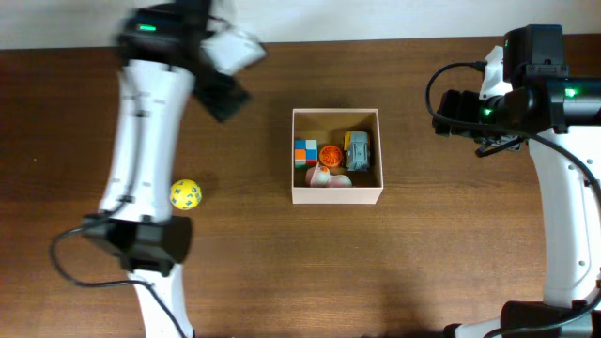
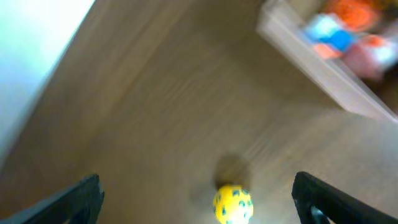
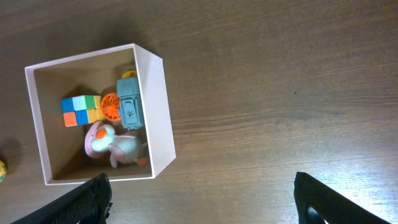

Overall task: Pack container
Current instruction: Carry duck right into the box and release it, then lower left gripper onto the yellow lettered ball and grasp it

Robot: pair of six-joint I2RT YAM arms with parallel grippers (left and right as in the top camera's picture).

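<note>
Container [image 2: 323, 68]: blurring, running off the left wrist view's right edge; toys [image 2: 339, 37] inside smearing beyond telling. Yellow ball [image 2: 233, 204]: bottom edge cutting it. Left gripper [image 1: 223, 94]: blurring overhead.

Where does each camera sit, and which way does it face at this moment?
Overhead: fixed above the table, looking straight down at the container and yellow ball; left arm and right arm show.
Left wrist: blurred, angled down at the ball, container corner upper right; left fingers spread at the lower corners.
Right wrist: looks down into the container; right fingers spread at the lower corners.
Shared: all three views show the container and its toys.
</note>
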